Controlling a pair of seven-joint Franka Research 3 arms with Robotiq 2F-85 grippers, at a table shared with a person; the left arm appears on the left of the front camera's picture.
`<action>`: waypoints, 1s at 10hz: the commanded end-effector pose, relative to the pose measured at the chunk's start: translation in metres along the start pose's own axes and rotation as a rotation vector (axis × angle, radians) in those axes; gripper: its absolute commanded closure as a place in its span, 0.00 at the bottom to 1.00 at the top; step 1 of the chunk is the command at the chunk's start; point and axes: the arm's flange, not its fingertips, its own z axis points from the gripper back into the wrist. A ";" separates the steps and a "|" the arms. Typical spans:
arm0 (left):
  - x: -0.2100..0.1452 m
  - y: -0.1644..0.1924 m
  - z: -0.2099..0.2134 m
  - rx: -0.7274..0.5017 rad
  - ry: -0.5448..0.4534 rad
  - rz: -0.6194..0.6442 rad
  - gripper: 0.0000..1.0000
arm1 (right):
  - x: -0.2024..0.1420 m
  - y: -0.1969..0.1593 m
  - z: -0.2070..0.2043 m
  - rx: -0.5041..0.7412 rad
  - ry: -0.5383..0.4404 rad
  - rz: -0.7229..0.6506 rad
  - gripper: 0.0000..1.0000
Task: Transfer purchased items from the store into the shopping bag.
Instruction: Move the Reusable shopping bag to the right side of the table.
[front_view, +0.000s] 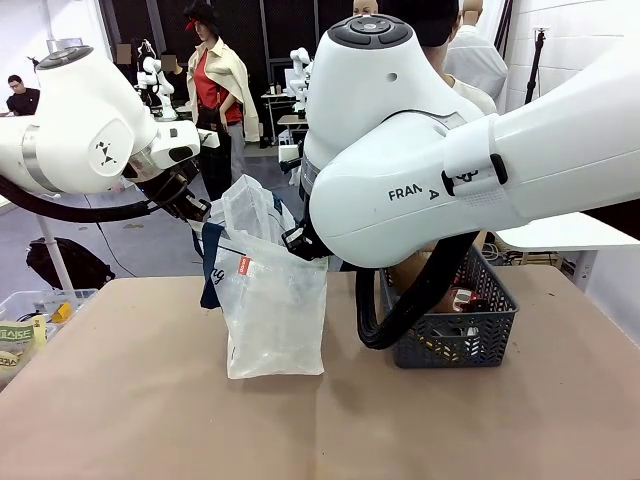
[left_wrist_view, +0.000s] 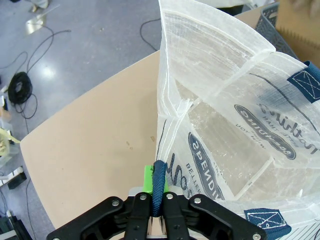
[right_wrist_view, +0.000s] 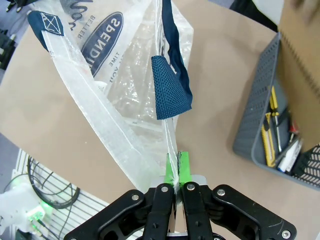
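- Left claw (left_wrist_view: 158, 186) is pressed together on a navy strap (left_wrist_view: 159, 175) of the bag (left_wrist_view: 225, 115). In the left wrist view the strap rises from between the green pads at bottom centre. The bag spreads over the right half of that frame, its lettered side facing the camera.
- In the front view the left claw (front_view: 193, 208) sits at the bag's upper left corner, left of centre in the frame and above the tabletop (front_view: 150, 420).
- Right claw (right_wrist_view: 176, 169) pinches the bag's (right_wrist_view: 115, 95) white rim edge between its green pads, at bottom centre of the right wrist view. A second strap (right_wrist_view: 172, 92) hangs folded just above the pads, in the middle of that frame.
- In the front view the right claw (front_view: 300, 243) is at the bag's upper right edge, near frame centre, partly hidden by the right arm (front_view: 450, 170).
- The bag (front_view: 270, 310) stands upright on the tabletop, centre-left in the front view, held at its top between the two claws. A red tag (front_view: 244, 265) shows on its near face.
- The basket (front_view: 480, 345) rests on the tabletop to the right of the bag, right of frame centre and apart from the bag, partly behind the right arm's black cable.
- Items (front_view: 462, 298) lie inside the basket; a red one shows over the rim. In the right wrist view the basket (right_wrist_view: 255, 125) is at the right edge, holding slim yellow-and-black items (right_wrist_view: 275, 120) whose details are unclear.
- Both claws are at the bag's top, apart from the basket.
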 end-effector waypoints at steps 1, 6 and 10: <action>-0.003 0.015 0.002 0.015 -0.002 0.017 1.00 | -0.005 -0.003 0.000 -0.014 0.012 -0.002 1.00; -0.003 0.015 0.002 0.015 -0.002 0.017 1.00 | -0.005 -0.003 0.000 -0.014 0.012 -0.002 1.00; -0.003 0.015 0.002 0.015 -0.002 0.017 1.00 | -0.005 -0.003 0.000 -0.014 0.012 -0.002 1.00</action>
